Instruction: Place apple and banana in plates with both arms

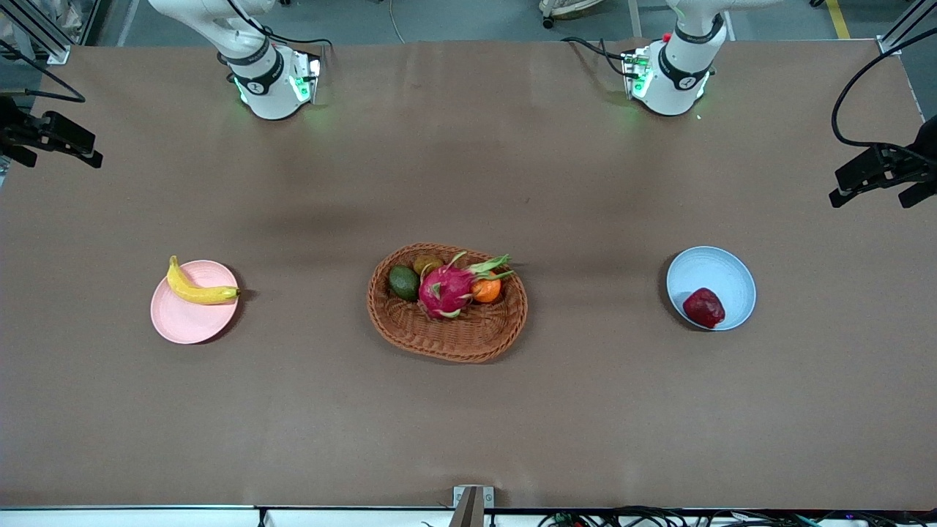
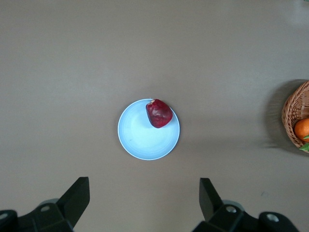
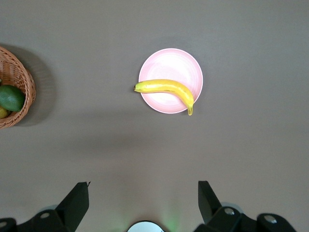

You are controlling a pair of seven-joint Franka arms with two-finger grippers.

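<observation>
The dark-red apple point(image 1: 703, 307) lies in the pale blue plate point(image 1: 721, 272) toward the left arm's end of the table; both show in the left wrist view, apple point(image 2: 159, 113) on plate point(image 2: 140, 137). The yellow banana point(image 1: 196, 287) lies across the pale pink plate point(image 1: 192, 318) toward the right arm's end, its tips over the rim; the right wrist view shows banana point(image 3: 166, 88) and plate point(image 3: 169, 63). My left gripper point(image 2: 144, 200) is open and empty, high above bare table. My right gripper point(image 3: 143, 202) is open and empty, high above bare table near its base. Both grippers show in the front view.
An oval brown wicker basket point(image 1: 446, 338) stands mid-table between the plates, holding a magenta dragon fruit point(image 1: 446, 289), an orange point(image 1: 486, 290) and a dark green avocado point(image 1: 403, 282). My black grippers hang at both table ends.
</observation>
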